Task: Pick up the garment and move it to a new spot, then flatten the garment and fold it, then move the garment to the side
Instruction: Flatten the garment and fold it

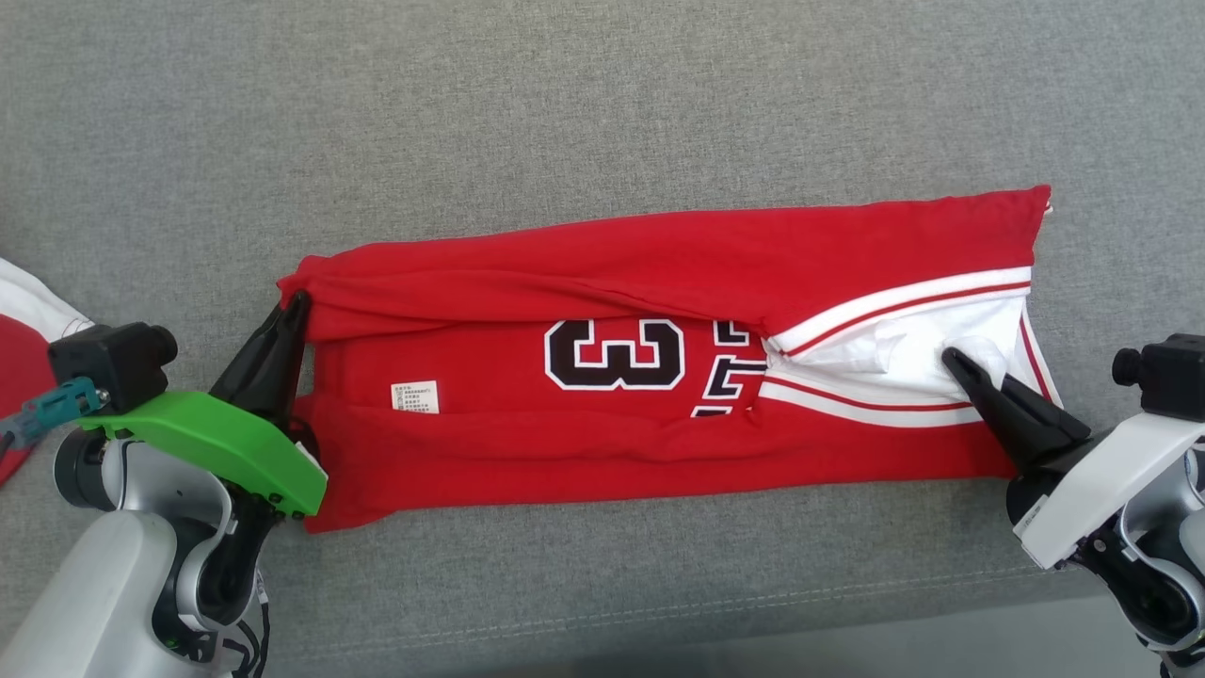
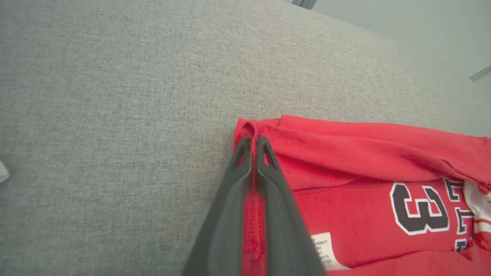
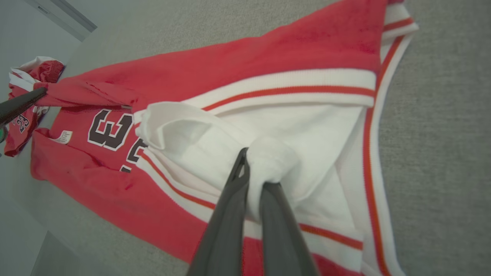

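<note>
Folding half done: left fingers [image 1: 268,358] pinch the jersey [image 1: 659,273] at its red end, right fingers [image 1: 998,394] its white part; moving it aside remains.

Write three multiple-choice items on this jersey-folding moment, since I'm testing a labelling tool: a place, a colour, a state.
1. Where does the left end effector grip the jersey? A) red end by the care label B) white-trimmed end C) middle
2. What colour is the cloth in the right end effector? A) red B) white C) black
3. How does the jersey lie? A) heaped B) folded into a long band C) hanging
Answers: A, it clamps the red edge near the label; B, white cloth bunches at its tips; B, both long sides fold inward.
</note>
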